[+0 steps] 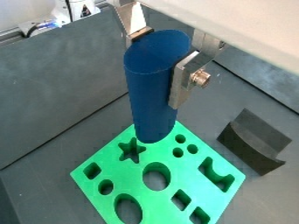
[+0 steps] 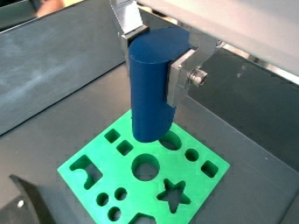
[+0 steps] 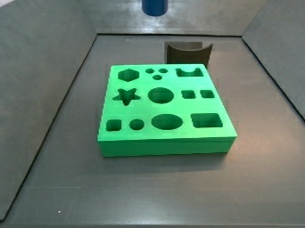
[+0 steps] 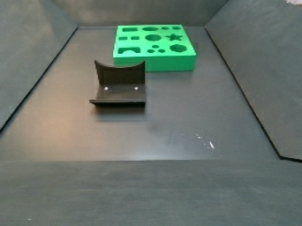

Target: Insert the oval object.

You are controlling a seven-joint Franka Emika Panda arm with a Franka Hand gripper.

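Observation:
My gripper (image 1: 163,52) is shut on the oval object (image 1: 153,87), a tall smooth blue peg held upright between the silver fingers (image 1: 184,77). It also shows in a wrist view (image 2: 153,83), held by my gripper (image 2: 159,54). It hangs high above the green block (image 1: 158,175), which has several shaped holes, among them a star and an oval one (image 1: 156,178). In a side view only the peg's lower end (image 3: 155,7) shows, above and behind the green block (image 3: 163,111). In a side view the green block (image 4: 154,44) lies at the far end; gripper and peg are out of view there.
A dark grey curved block (image 4: 118,85) stands on the floor apart from the green block, also in view in a side view (image 3: 188,52) and in both wrist views (image 1: 258,140) (image 2: 26,206). Grey walls (image 3: 48,98) enclose the floor.

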